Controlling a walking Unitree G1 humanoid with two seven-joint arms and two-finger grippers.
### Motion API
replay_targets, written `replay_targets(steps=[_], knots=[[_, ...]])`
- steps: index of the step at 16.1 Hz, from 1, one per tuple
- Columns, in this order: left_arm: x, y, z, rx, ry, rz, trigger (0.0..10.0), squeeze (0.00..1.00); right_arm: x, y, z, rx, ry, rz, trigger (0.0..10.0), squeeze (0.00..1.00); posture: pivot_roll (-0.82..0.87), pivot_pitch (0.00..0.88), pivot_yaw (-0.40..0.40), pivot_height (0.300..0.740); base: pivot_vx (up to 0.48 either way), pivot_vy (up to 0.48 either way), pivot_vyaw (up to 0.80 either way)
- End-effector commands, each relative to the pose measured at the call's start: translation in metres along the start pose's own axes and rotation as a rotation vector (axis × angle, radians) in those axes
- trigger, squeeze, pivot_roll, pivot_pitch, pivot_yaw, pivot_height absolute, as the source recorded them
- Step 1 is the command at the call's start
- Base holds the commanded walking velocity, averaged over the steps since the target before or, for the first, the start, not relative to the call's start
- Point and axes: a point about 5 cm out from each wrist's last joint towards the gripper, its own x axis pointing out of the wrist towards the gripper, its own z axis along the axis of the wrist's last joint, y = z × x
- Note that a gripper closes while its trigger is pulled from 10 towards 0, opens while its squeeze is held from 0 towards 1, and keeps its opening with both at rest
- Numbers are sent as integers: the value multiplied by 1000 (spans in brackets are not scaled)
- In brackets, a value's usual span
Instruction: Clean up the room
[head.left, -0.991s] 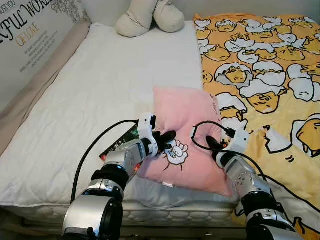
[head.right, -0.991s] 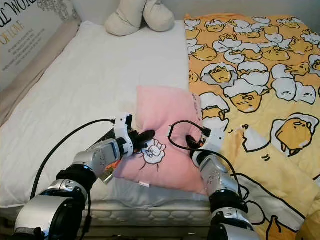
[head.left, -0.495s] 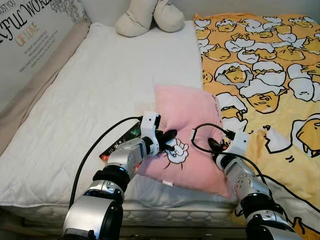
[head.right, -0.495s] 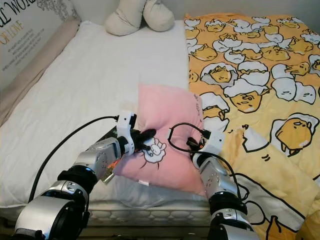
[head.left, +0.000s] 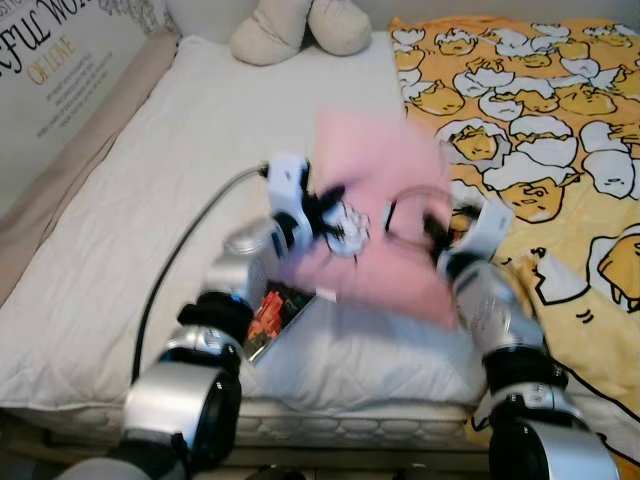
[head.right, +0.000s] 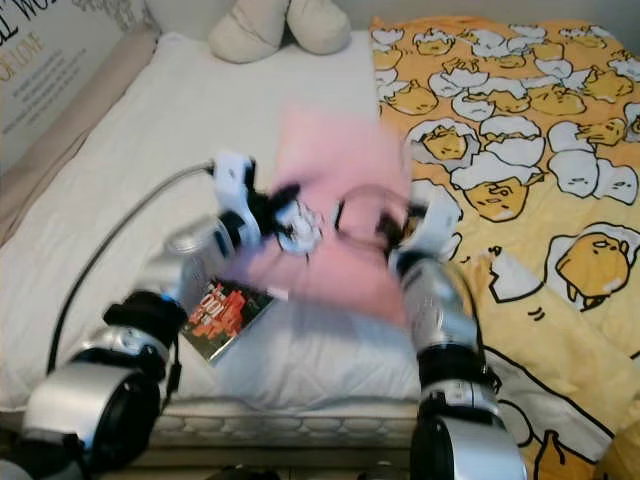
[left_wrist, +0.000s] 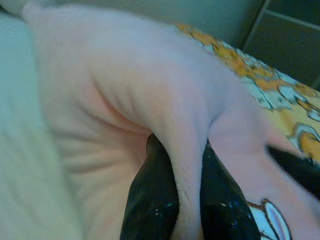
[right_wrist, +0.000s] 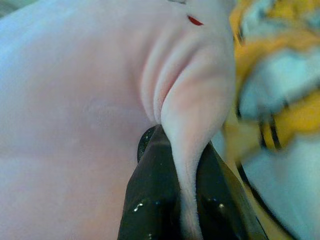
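Pillow time — your left gripper (left_wrist: 187, 200) and right gripper (right_wrist: 186, 200) are each pinching a fold of the pink pillow (head.left: 375, 215), holding it up over the white mattress (head.left: 150, 230). It's looking blurry, so its exact tilt is hard to tell. Below it a red booklet (head.left: 272, 310) is lying flat — near your left arm.

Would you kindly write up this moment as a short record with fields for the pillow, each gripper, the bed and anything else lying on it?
pillow: pink pillow, blurred, held over the white mattress
left gripper: shut on a fold of the pillow
right gripper: shut on another fold
blanket: yellow cartoon blanket on the robot's right side of the bed
book: lying on the mattress near its front edge
cushion: cream cushion at the far end
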Motion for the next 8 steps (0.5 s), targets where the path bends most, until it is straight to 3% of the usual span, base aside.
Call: replay_targets(steps=[1,2,6,8], knots=[[-3,11,27,59,-96,55,6314,0,-1,2,5,-46,-29,-8,0,0,-167,0,102,740,0,0,0],[-4,13,33,96,-122,78,10000,0,-1,8,11,-158,-75,-7,10000,0,-164,0,99,740,0,0,0],[-6,10,33,125,-155,102,10000,0,-4,10,16,-147,-107,-16,10000,0,-164,0,94,740,0,0,0],[-7,9,25,142,-146,141,10000,0,-6,7,19,-186,-120,-27,10000,0,-162,0,89,740,0,472,0]])
